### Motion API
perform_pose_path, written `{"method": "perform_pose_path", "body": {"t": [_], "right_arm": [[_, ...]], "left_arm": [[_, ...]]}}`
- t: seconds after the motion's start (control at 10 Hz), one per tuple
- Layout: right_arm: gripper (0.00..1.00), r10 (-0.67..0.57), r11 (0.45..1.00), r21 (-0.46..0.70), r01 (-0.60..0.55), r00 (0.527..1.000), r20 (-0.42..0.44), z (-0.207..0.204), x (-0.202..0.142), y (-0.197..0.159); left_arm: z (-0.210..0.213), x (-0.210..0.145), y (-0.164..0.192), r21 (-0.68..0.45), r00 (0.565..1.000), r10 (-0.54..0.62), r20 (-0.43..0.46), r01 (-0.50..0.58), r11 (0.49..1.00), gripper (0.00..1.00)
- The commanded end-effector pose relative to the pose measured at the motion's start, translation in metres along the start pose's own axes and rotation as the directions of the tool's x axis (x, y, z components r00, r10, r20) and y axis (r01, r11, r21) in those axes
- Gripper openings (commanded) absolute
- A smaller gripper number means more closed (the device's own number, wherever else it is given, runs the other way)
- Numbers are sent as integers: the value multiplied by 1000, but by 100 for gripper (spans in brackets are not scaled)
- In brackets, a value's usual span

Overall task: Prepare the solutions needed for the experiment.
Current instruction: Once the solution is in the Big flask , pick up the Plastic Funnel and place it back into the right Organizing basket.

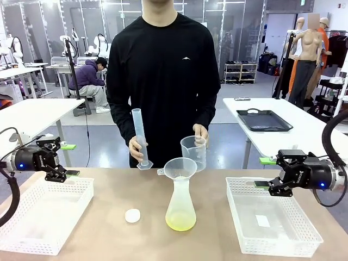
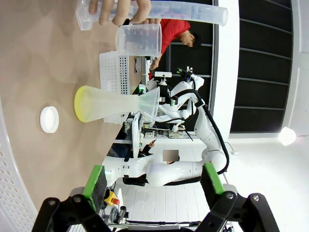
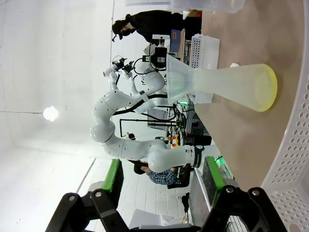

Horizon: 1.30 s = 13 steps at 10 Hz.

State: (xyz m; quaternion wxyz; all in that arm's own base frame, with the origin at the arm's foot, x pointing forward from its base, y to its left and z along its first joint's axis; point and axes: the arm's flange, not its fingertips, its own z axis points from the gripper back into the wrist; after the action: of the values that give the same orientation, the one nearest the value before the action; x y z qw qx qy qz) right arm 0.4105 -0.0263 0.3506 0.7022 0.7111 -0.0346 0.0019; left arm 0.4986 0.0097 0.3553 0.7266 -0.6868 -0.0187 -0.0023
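The solutions show as a shallow yellow-green layer (image 1: pixel 180 222) in the bottom of a translucent conical flask (image 1: pixel 180 201) at the table's middle, with a funnel (image 1: pixel 179 168) in its neck. The person behind it holds a graduated cylinder (image 1: pixel 140 136) in one hand and a clear beaker (image 1: pixel 194 152) in the other, both lifted off the table. My left gripper (image 1: pixel 70 160) hovers open over the left basket, and my right gripper (image 1: pixel 265 172) hovers open over the right basket, both far from the flask. The left wrist view has the flask (image 2: pixel 108 104) sideways beyond open fingers (image 2: pixel 94 181). The right wrist view shows the flask (image 3: pixel 231 87) likewise.
A white perforated basket (image 1: pixel 43 215) sits at the table's left and another (image 1: pixel 272 220) at the right. A small white cap (image 1: pixel 132 216) lies left of the flask. Bare table stretches between the baskets around the flask.
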Motion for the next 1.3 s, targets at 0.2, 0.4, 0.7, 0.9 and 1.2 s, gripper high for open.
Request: {"method": "perform_pose_path", "body": {"t": [0.2,0.4,0.7,0.9,1.2], "right_arm": [[84,17,1000,-2,-17,1000,-3,0,-1,2],[84,17,1000,-2,-17,1000,-3,0,-1,2],[84,45,995,-85,-45,999,-1,-4,-9,16],[84,138,956,-263,-133,990,1,-18,-13,51],[84,220,871,-449,-201,975,-8,-51,-4,104]], "left_arm": [[0,0,-2,-6,1000,7,-11,-7,1000,100],[0,0,-2,-6,1000,7,-11,-7,1000,100],[0,0,-2,-6,1000,7,-11,-7,1000,100],[0,0,-2,-6,1000,7,-11,-7,1000,100],[0,0,-2,-6,1000,7,-11,-7,1000,100]]}}
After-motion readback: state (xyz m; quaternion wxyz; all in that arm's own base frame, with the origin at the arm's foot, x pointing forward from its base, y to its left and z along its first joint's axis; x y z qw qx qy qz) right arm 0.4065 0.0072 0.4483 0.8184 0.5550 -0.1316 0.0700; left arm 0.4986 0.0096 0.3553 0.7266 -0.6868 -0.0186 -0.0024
